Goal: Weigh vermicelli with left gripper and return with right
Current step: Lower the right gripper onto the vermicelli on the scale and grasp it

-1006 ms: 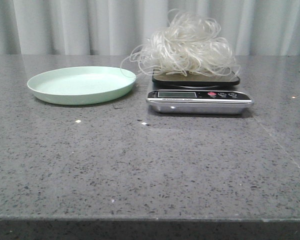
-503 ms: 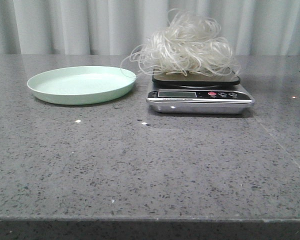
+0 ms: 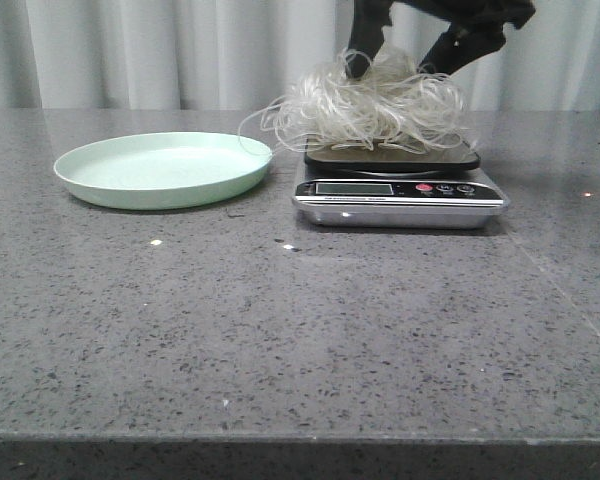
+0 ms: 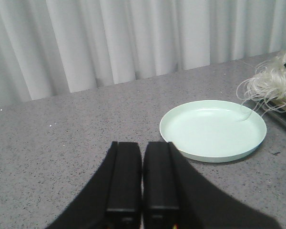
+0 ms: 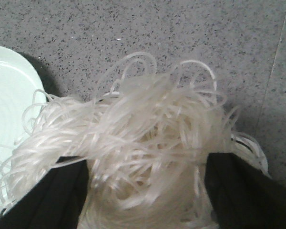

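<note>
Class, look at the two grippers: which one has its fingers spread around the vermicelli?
The right gripper: its dark fingers straddle the vermicelli on the scale. The left gripper is shut and empty, short of the green plate.

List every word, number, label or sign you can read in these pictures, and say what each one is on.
No text can be read in any view.
Scale display: a pale window on the front panel, no digits legible.
Scale buttons: one pink and some dark round ones beside the display, their markings too small to read.
Pale green plate, vermicelli, stone table and curtain: no print visible.
</note>
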{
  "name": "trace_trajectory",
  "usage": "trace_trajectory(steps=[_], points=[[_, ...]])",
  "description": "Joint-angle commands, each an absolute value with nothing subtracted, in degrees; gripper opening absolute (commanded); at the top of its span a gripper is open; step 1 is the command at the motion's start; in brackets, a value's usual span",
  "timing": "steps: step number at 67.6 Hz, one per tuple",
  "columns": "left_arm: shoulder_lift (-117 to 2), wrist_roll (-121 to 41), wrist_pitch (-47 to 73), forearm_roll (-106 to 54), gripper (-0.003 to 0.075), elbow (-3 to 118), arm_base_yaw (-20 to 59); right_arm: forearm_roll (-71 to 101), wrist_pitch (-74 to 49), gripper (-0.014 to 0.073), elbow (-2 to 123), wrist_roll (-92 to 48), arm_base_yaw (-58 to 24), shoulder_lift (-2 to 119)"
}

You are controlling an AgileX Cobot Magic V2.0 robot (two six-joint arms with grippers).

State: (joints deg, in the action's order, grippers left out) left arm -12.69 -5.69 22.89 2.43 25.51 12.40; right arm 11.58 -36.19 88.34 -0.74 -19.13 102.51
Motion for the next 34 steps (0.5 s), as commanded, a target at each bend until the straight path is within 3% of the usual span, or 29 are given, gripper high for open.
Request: trace_trajectory(steps=[1,11,17,21,22,27,30,34], points=[[-13.22,-5.62,17.98,2.05,0.0136,27.04,12.39,11.53,-35.79,0.0599,89.86,-0.85,-19.09,101.27],[-13.22,-5.62,17.98,2.05,0.0136,27.04,12.39,11.53,-35.67,0.0597,89.86,-0.85,-19.09,101.60],[-13.22,-5.62,17.98,2.05,0.0136,27.04,12.39,11.53,-35.73,0.0538,89.86,-0.85,-19.09,101.60],[-13.22,-5.62,17.98,2.05,0.0136,27.04,12.39,11.53,-35.98,0.0438,89.86,-0.85,-19.09,101.60],[-13.22,-5.62,17.98,2.05,0.0136,27.04,12.39,11.53,-36.24,0.0368,89.86,-0.85,-19.09,101.60],[-13.22,-5.62,17.98,2.05,0.0136,27.04,12.39,11.53,-36.69,0.0261,89.86,-0.85,-19.09,101.60],[-13.22,-5.62,17.98,2.05,0.0136,27.04,12.39,11.53,-37.24,0.0139,90.07,-0.85,-19.09,101.60],[-13.22,-5.62,17.98,2.05,0.0136,27.04,12.39,11.53,-37.54,0.0162,90.20,-0.85,-19.09,101.55]])
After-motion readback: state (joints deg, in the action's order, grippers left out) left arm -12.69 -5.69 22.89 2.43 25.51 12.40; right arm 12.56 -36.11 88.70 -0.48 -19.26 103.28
